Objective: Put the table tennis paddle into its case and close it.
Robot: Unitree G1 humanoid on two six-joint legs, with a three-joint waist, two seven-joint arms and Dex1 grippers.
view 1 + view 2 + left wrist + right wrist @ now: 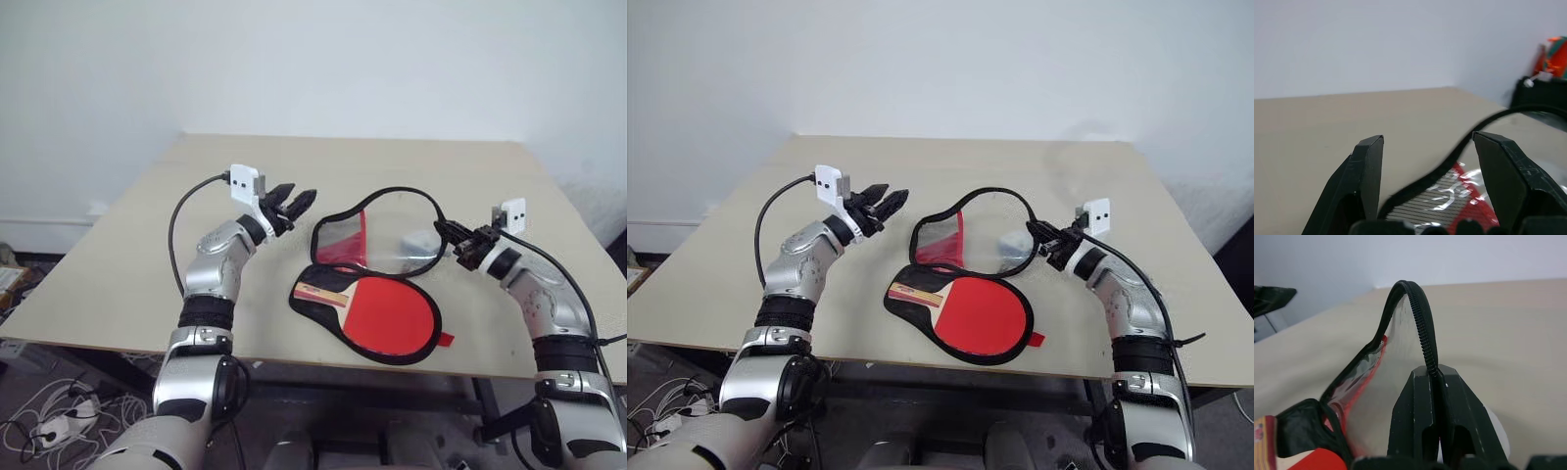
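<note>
While the right gripper (458,241) pinches the clear flap's black zip rim and holds it up, the case (377,235) stands open like a clamshell, and the table tennis paddle (377,308) lies on the black fabric half on the table (118,255), red rubber up, wood handle toward the left arm. The left gripper (297,202) hovers open and empty beside the flap. Left wrist view: spread fingers (1364,178) frame the rim and glossy plastic. Right wrist view: the fingers (1418,423) clamp the ribbed zipper edge, likely ready to fold it shut.
</note>
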